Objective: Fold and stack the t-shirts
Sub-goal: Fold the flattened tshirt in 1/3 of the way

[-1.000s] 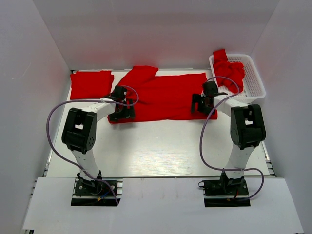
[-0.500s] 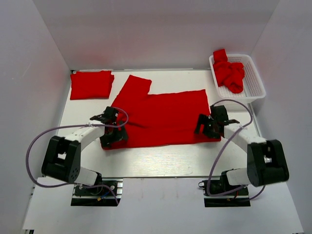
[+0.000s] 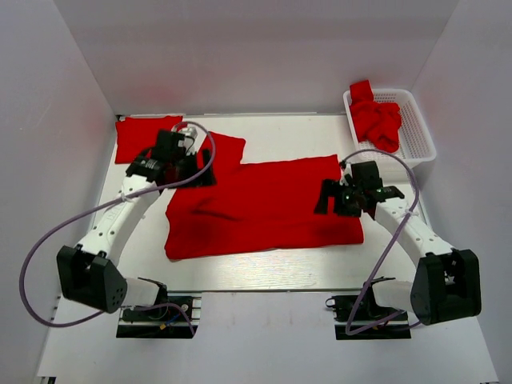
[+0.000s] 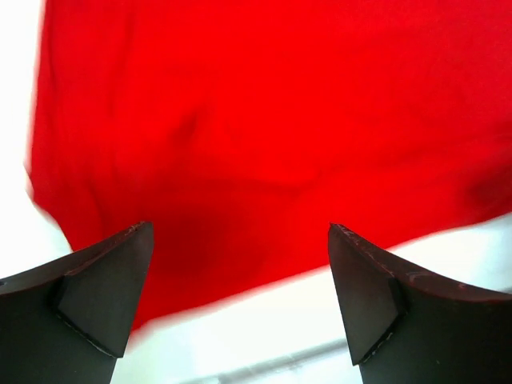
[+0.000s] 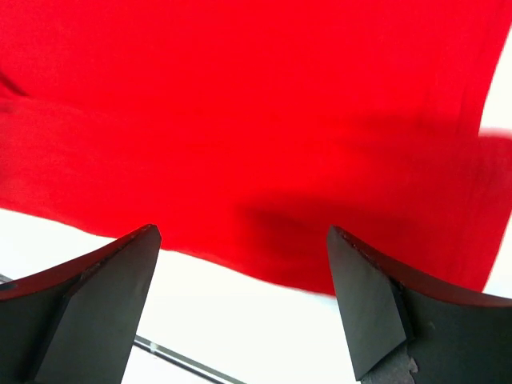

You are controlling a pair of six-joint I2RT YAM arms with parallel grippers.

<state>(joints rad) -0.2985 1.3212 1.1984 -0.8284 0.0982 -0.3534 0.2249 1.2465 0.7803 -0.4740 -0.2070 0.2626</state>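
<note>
The white table (image 3: 264, 276) carries everything, and most of its middle is taken by one red t-shirt (image 3: 264, 208) lying open and fairly flat. Its body runs as a broad band from left to right. One sleeve (image 3: 222, 149) sticks out toward the far left. A soft crease runs along the body, so it may be doubled over in part, though I cannot tell this for sure.

At the far right corner stands a white basket (image 3: 422, 136). A crumpled heap of red shirts (image 3: 376, 120) lies in it, one end hanging over the far rim. How many are in the heap cannot be counted.

At the far left corner, well apart from the basket, lies a folded shirt (image 3: 144, 138). It is a neat flat rectangle and looks finished, the start of the stack.

The left gripper (image 4: 240, 232) hangs over the left end of the open shirt, near the sleeve. Its fingers are spread wide and nothing sits between them. The right gripper (image 5: 242, 230) hangs over the right end of the same shirt, close to the near edge. It too is spread wide and carries nothing, so the cloth lies loose on the table.

By my judgement the task is at an early stage. One shirt is folded and set aside. The open one needs its folds and then a place on that rectangle. The heap in the basket has not been started.
</note>
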